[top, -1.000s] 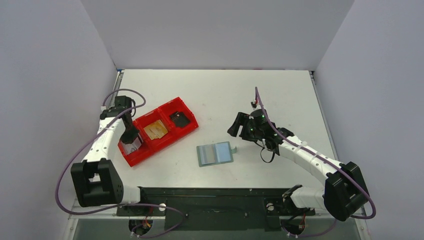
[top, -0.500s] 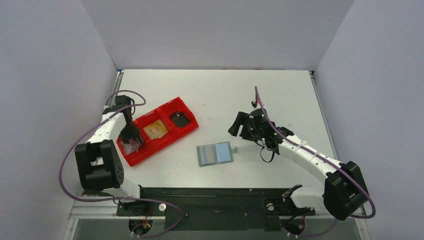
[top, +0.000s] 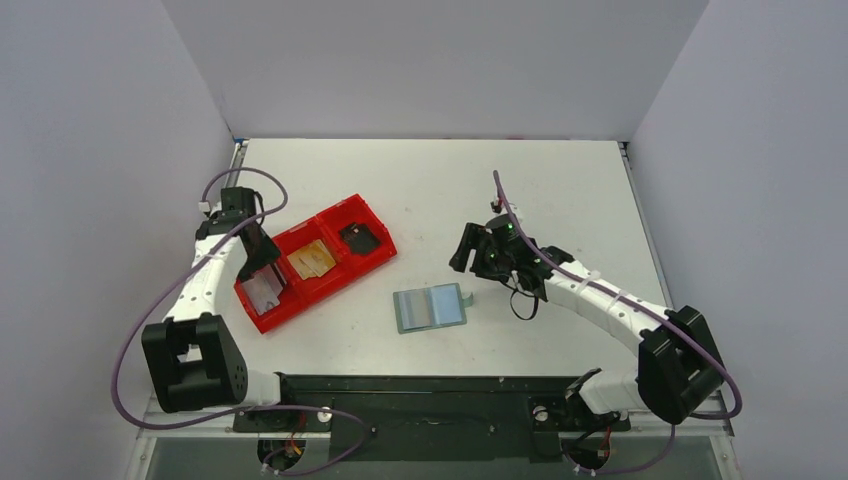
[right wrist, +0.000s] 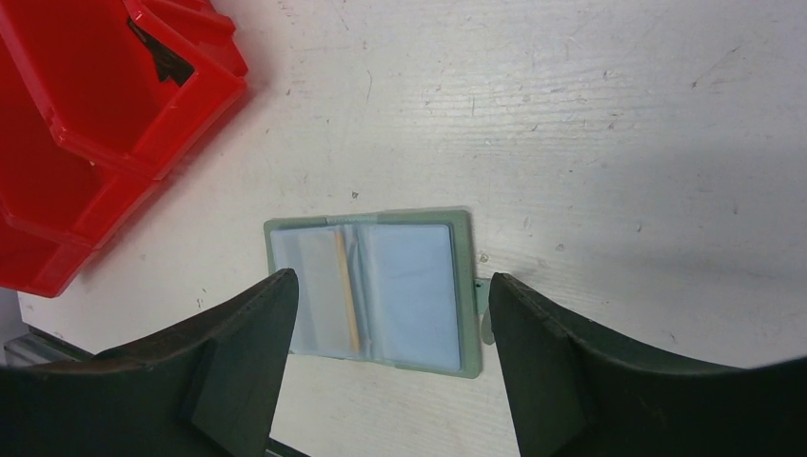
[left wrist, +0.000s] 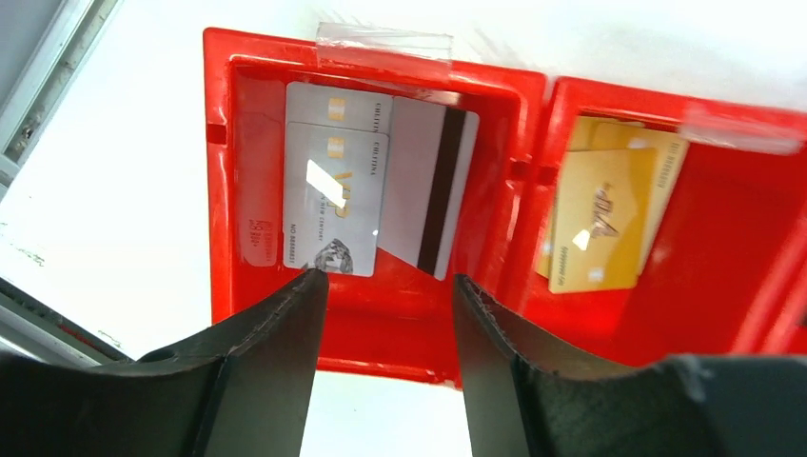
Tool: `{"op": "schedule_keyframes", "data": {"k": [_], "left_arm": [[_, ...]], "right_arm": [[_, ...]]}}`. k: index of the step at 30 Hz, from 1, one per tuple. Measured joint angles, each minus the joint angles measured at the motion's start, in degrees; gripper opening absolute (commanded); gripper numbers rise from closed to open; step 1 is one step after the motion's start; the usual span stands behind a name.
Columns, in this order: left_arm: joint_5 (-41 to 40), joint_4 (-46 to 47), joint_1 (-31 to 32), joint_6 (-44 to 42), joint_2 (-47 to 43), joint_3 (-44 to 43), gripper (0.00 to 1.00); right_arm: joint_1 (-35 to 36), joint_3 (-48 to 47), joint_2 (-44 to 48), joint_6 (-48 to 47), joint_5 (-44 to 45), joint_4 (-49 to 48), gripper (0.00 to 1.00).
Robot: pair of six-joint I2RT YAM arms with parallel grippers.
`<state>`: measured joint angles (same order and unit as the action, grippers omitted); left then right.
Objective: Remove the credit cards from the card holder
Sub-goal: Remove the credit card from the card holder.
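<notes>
Jaws gape empty on left gripper (left wrist: 385,279) and right gripper (right wrist: 390,278); the slim, stiff, slick credit card (right wrist: 344,286) seemingly left in the card holder (right wrist: 409,286) needs edge-pinching.

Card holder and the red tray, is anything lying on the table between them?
Nothing: the top view shows bare white table between the card holder and the red tray, and the right wrist view agrees.
</notes>
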<state>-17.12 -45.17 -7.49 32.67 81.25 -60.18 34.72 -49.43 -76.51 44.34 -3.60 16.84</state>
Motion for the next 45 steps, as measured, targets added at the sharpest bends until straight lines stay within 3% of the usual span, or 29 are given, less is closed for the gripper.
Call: {"op": "schedule_keyframes", "data": {"k": [7,16,25,35,45], "left_arm": [[4.1,0.0,3.3,-0.9,-7.6,0.0,0.50],[12.1,0.1,18.4,-0.9,-10.7,-0.7,0.50],[18.8,4.8,29.2,0.8,-10.8,0.5,0.50],[22.4,7.1,31.0,2.4,-9.7,2.5,0.50],[23.4,7.8,31.0,2.6,-9.6,2.7,0.50]], "right_arm": [[3.0,-3.3,-3.5,0.9,2.3,1.9,0.69],[6.3,-6.3,-5.7,2.0,6.0,4.5,0.69],[11.9,-6.5,-7.8,3.1,9.6,4.7,0.68],[16.8,-9.0,-13.9,3.4,11.6,4.3,0.66],[22.2,-16.2,-23.0,3.3,15.3,7.5,0.53]]}}
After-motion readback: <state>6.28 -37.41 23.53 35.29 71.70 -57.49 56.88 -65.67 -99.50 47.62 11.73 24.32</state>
